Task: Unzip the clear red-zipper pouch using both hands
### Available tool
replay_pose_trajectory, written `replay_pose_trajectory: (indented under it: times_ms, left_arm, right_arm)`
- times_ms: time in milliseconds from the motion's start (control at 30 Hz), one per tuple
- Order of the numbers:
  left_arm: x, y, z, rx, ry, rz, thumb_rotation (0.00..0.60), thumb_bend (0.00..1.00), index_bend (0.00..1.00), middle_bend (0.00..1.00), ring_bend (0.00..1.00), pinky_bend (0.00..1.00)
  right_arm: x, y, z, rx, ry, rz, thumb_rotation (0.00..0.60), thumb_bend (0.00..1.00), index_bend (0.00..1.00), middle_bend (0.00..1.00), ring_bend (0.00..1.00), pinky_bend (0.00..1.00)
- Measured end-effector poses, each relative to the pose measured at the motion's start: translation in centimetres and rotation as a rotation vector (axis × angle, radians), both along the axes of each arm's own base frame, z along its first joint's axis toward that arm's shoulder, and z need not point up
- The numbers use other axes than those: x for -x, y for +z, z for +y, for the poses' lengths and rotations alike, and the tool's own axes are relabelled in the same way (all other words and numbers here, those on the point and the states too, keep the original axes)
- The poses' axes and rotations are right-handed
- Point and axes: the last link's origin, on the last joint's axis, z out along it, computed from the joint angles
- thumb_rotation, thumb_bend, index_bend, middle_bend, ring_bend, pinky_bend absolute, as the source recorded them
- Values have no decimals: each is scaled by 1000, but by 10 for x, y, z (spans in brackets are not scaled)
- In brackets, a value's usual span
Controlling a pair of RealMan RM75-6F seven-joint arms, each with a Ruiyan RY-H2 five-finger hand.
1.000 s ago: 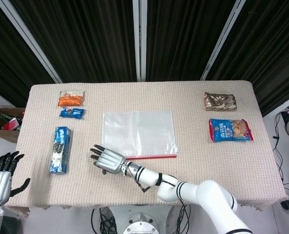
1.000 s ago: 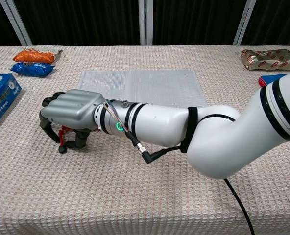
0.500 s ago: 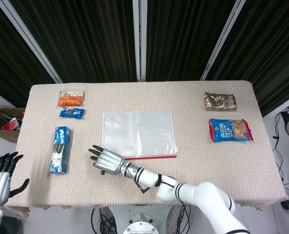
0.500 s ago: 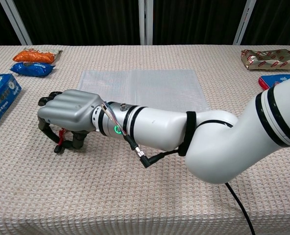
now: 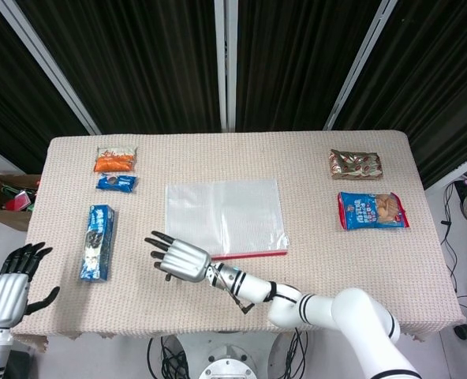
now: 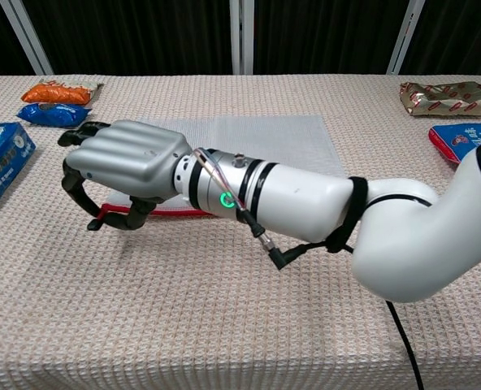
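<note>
- Clear pouch (image 5: 222, 215) lies flat mid-tabletop (image 5: 312, 260), its red zipper (image 5: 253, 253) along the near edge.
- Right hand (image 5: 178, 259) hovers at the pouch's near-left corner, fingers curled, holding the red zipper edge.
- Left hand (image 5: 9, 288) is well left of the pouch, fingers spread, empty.

Table (image 5: 312, 229) with pouch (image 5: 223, 215), snacks (image 5: 372, 210)

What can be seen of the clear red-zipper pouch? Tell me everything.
The clear red-zipper pouch lies flat mid-table, a rectangular sheet of see-through, finely textured plastic, apparently empty. Its red zipper strip runs along the edge nearest the robot. The right hand hovers by that edge's left end, fingers curled and pinching the strip.
</note>
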Motion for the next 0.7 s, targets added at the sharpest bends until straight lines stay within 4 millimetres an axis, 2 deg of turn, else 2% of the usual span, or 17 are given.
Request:
replay_pose_trajectory:
  times_ms: [300, 533, 700]
  left_arm:
    - [-20, -23, 39, 137, -94, -151, 600, 235, 156, 97, 63, 107]
    - [-55, -51, 81, 244, -224, -296, 600, 242, 189, 97, 62, 107]
    - [-81, -71, 108, 302, -309, -344, 600, 244, 217, 98, 63, 107]
  right_arm:
    - [13, 48, 4, 55, 55, -64, 600, 580, 952, 341, 32, 0]
    - [21, 82, 11, 98, 99, -118, 600, 572, 992, 341, 35, 0]
    - [21, 92, 14, 125, 129, -126, 600, 548, 1000, 326, 35, 0]
